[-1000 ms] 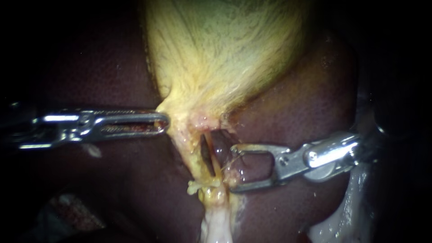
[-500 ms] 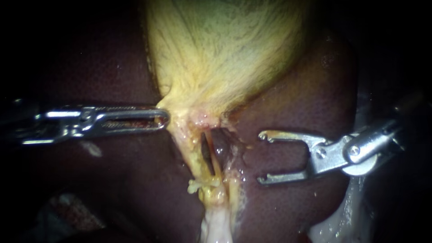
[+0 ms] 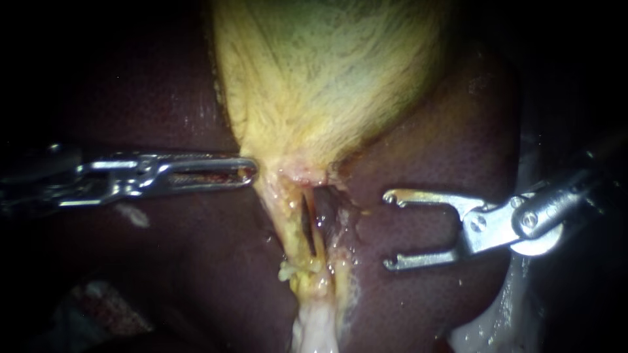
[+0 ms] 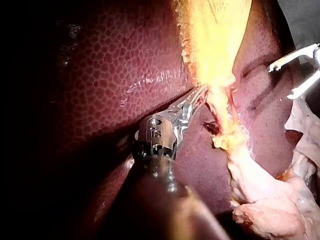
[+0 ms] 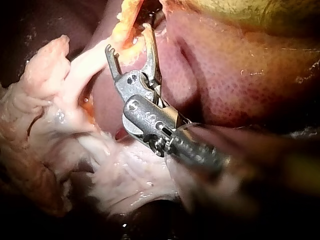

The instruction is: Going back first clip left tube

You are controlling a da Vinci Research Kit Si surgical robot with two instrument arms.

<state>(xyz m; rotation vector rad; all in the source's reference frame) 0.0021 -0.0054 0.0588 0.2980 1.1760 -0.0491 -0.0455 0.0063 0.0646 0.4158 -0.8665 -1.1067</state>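
— Where is the left tube (image 3: 288, 219)?

— Centre of the frame, just under the gallbladder (image 3: 327, 78). It is the yellow strand left of a dark slit (image 3: 307, 222). What that slit is, I cannot tell.

— What has changed?

— A second ago the right instrument (image 3: 389, 230) had its jaws around the tissue just right of the slit. It has since drawn back to the right. The jaws are wide open, holding nothing, over bare liver (image 3: 445, 144).

— And around it?

— The left instrument (image 3: 247, 171), coming from the left edge, is clamped on the gallbladder's neck, upper left of the tube. It has edged slightly right with the tissue. Pale tissue (image 3: 314, 327) trails off the bottom edge.

— The tube against the open jaws?

— In plain view to their left, level with them, near but apart.
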